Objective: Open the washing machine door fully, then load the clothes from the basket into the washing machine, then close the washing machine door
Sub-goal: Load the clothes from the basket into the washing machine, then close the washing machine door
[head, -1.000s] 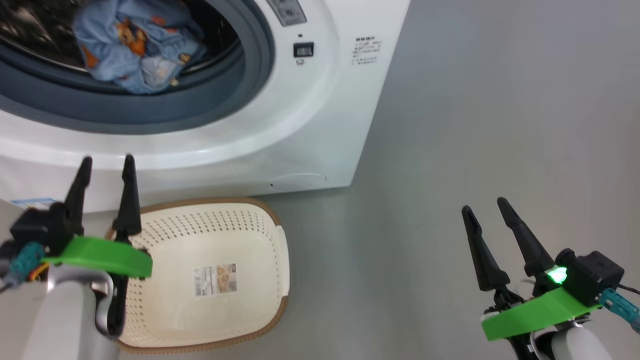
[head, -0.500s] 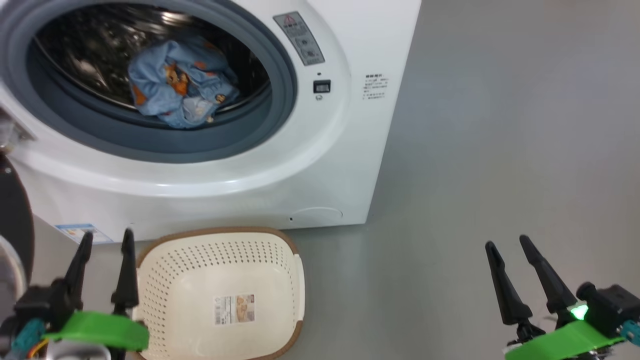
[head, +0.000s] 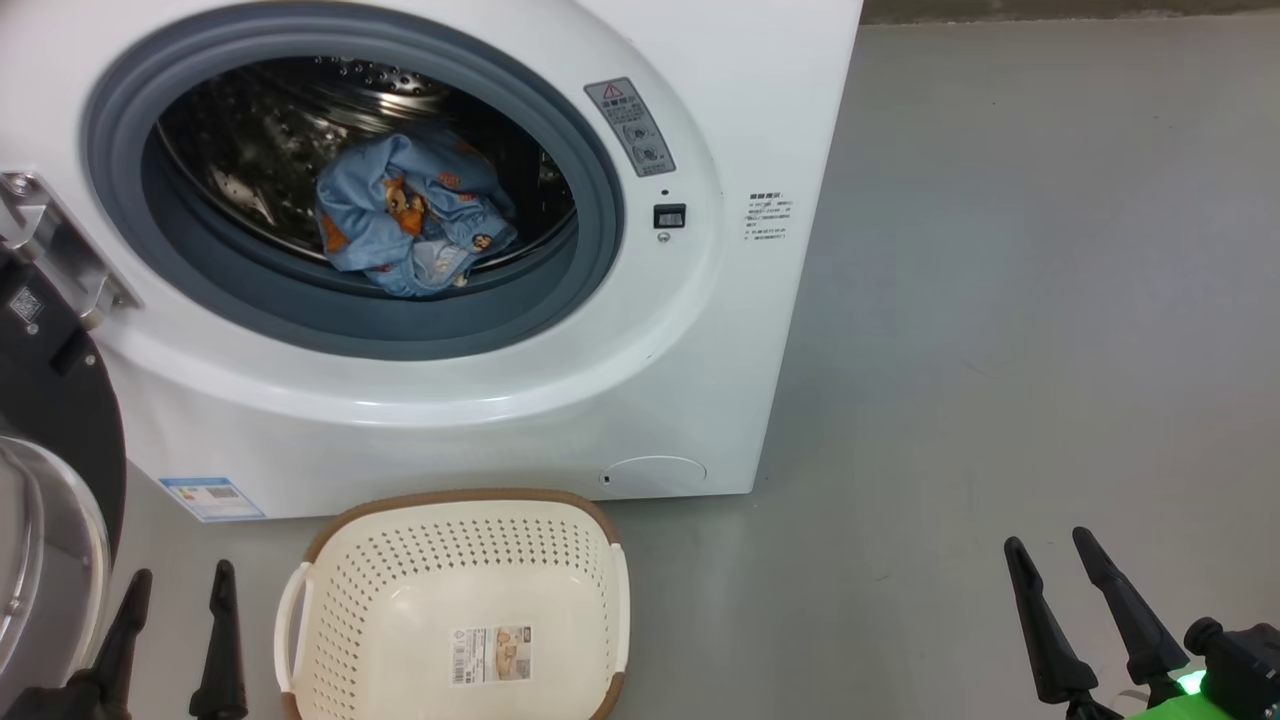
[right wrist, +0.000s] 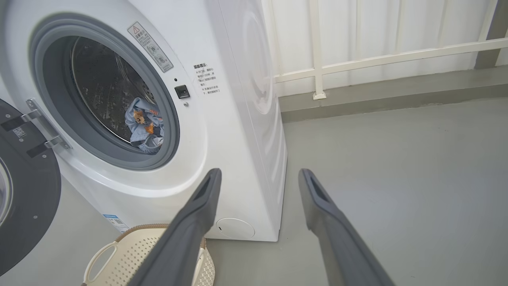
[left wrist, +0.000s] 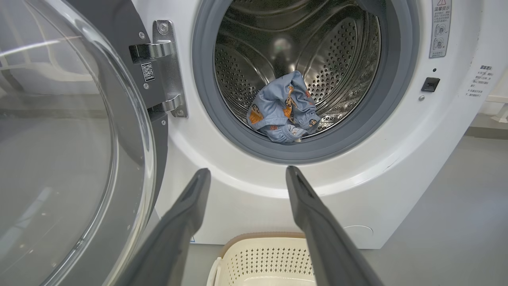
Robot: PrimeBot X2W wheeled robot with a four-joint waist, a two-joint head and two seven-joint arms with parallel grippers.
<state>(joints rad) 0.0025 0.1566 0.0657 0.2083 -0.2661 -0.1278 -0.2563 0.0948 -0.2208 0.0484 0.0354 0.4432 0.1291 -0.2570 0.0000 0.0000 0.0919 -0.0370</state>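
Note:
The white washing machine (head: 700, 120) stands with its door (head: 45, 470) swung wide to the left, glass bowl (left wrist: 55, 159) facing out. The light blue clothes (head: 415, 225) with orange prints lie inside the steel drum (left wrist: 283, 107), also seen from the right wrist (right wrist: 143, 126). The cream basket (head: 400, 590) sits on the floor before the machine, with only its barcode label inside. My left gripper (head: 180, 585) is open at the lower left beside the basket. My right gripper (head: 1050, 545) is open at the lower right over bare floor. Both hold nothing.
Grey floor (head: 1000, 350) stretches to the right of the machine. A white railing and wall (right wrist: 377, 59) run behind it. The door's steel hinge (left wrist: 168, 67) sits on the machine's left front. A blue energy label (head: 212, 497) marks the lower front.
The head camera has tilted up, so the drum and door now show more fully. Both grippers have sunk toward the picture's bottom edge, still open. The clothes stay in the drum.

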